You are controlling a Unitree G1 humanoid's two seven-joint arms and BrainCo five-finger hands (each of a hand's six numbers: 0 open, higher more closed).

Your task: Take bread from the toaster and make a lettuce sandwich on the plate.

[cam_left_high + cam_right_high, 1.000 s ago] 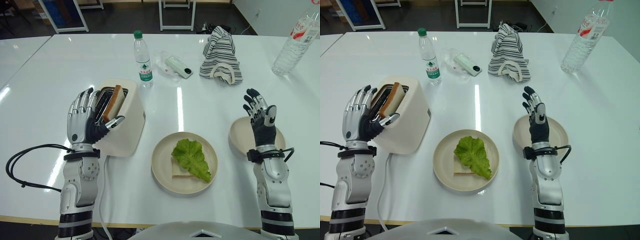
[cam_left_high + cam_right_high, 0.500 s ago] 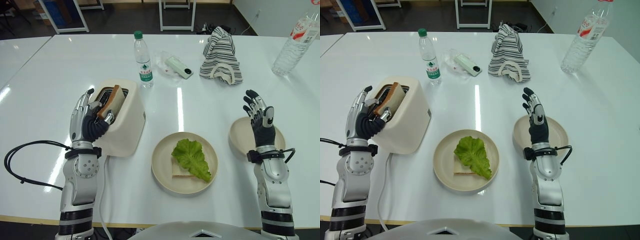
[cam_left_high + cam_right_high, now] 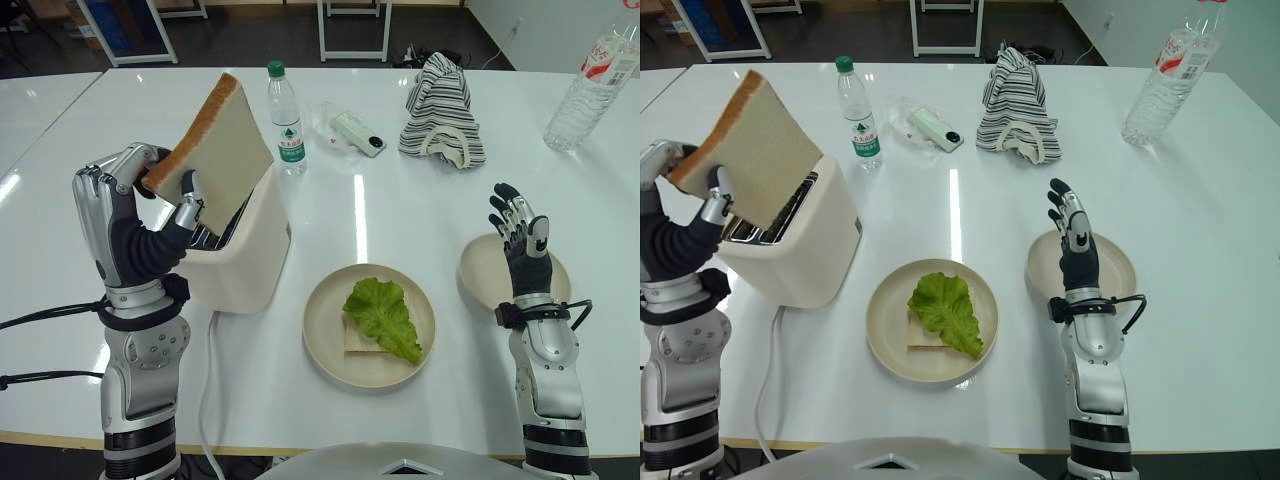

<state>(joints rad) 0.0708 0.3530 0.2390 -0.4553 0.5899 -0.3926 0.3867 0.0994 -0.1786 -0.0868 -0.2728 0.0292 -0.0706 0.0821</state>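
My left hand [image 3: 125,215] is shut on a slice of bread [image 3: 215,150], holding it tilted just above the slot of the cream toaster [image 3: 245,260] at the left. A round plate [image 3: 330,345] lies in the middle front with a bread slice under a green lettuce leaf [image 3: 382,317]. At the right my right hand [image 3: 522,240] stands upright and open, holding nothing, in front of a small empty plate [image 3: 480,268].
Behind the toaster stands a green-capped water bottle [image 3: 286,122]. A small white device in a clear wrapper [image 3: 355,133], a striped cloth [image 3: 441,100] and a large clear bottle [image 3: 590,88] lie further back. The toaster's cord [image 3: 205,380] runs to the front edge.
My left hand closed on the bread slice in the toaster slot and lifted it up out of the toaster. The right hand has barely moved.
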